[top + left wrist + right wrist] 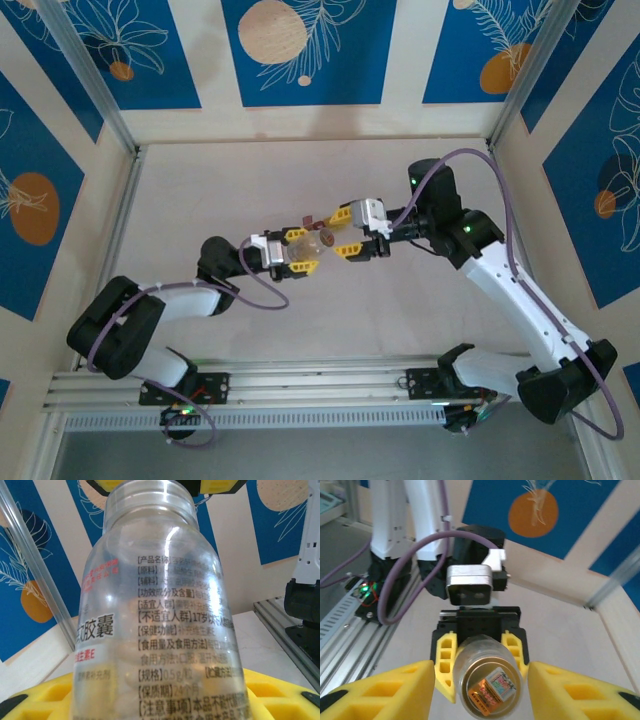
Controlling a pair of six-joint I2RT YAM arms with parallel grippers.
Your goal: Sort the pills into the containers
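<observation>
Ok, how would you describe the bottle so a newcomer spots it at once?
On the pale table, look to the middle, where both arms meet. There the left claw grips a clear round bottle, turned sideways. Its see-through wall with red and black print sets it apart from the tiny dark red box just beyond it.

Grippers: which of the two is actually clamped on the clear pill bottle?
The left gripper: its yellow fingers press the clear pill bottle's sides. The right gripper's fingers stand wide apart around its neck end.
</observation>
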